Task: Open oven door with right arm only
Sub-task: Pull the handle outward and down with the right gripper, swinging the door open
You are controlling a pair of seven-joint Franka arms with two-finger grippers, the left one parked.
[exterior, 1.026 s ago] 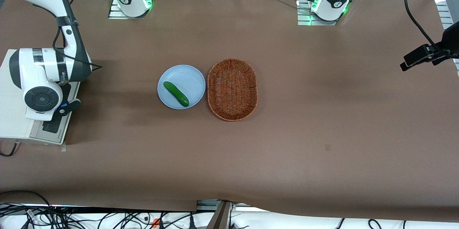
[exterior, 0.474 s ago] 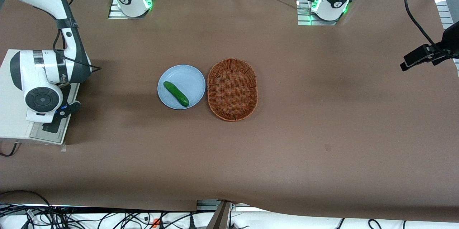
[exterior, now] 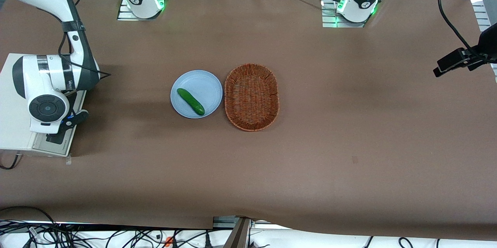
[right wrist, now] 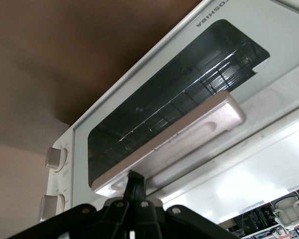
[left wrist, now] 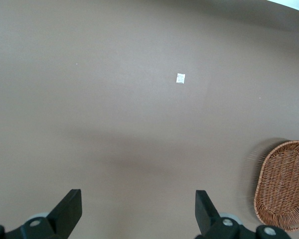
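The oven [exterior: 15, 124] stands at the working arm's end of the surface [exterior: 310, 162]. The right arm [exterior: 50, 85] hangs above it. The hand [right wrist: 135, 191] sits at the silver handle [right wrist: 174, 142] of the oven door [right wrist: 179, 99]; its fingers are closed. The door appears closed.

Brown-covered table [exterior: 349, 104] fills pretty much the whole frame. Dead centre sit a light blue plate [exterior: 196, 79] and a wicker basket [exterior: 227, 92], just beside each other. The oven [exterior: 11, 139] is at the working arm's end, at the frame's edge, with the gripper [right wrist: 134, 183] at its door. Two arm base plates [exterior: 126, 14] sit along the top.
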